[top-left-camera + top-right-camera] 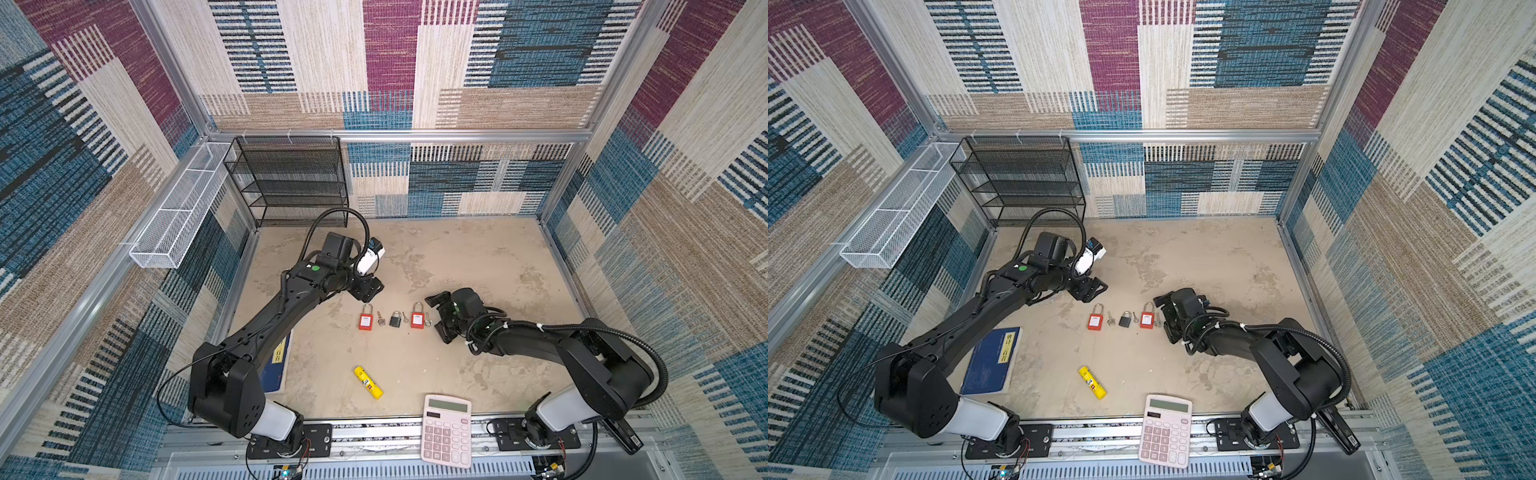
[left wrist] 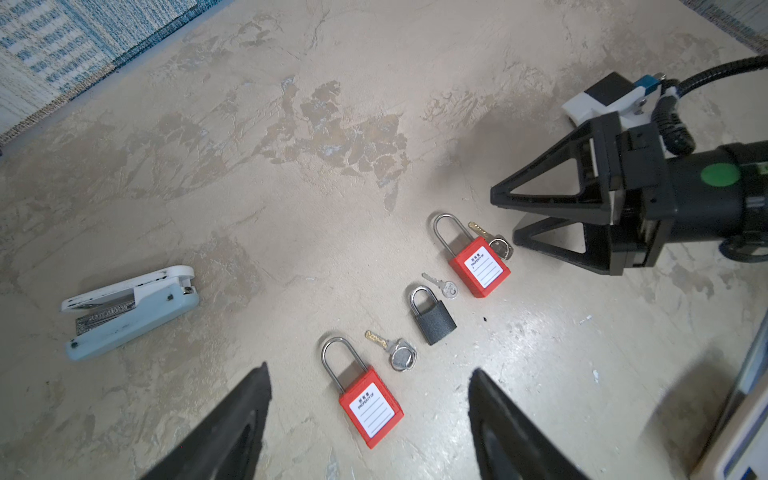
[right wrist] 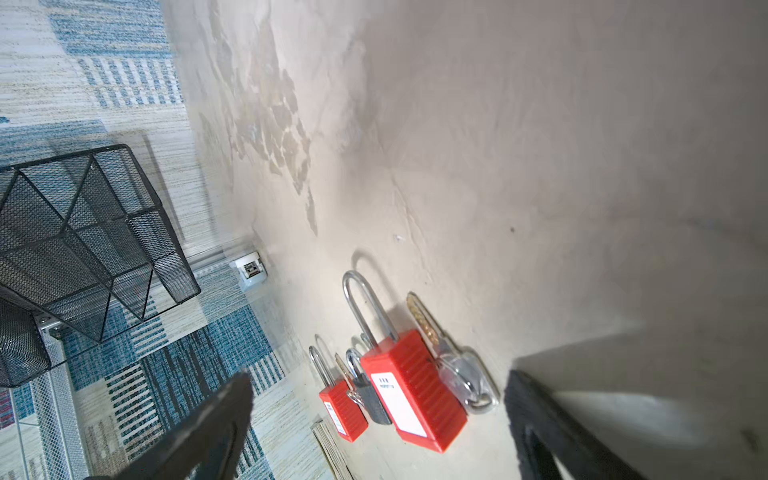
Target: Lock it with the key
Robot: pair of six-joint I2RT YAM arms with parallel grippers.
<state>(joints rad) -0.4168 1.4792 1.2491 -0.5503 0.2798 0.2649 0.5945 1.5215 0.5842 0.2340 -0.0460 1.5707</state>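
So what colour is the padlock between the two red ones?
The middle padlock is black with a silver shackle; clearest in the left wrist view.

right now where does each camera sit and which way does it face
Both top views: high above the arms' bases, looking down at the table; both arms show, left claw and right claw near opposite ends of the padlock row.
Left wrist: on the left arm, looking across the row toward the right claw; own open fingertips show.
Right wrist: on the right arm, looking along the row toward the black mesh rack; own fingertips show.
Shared: both wrist views show the red padlock nearest the right claw, a key beside it.
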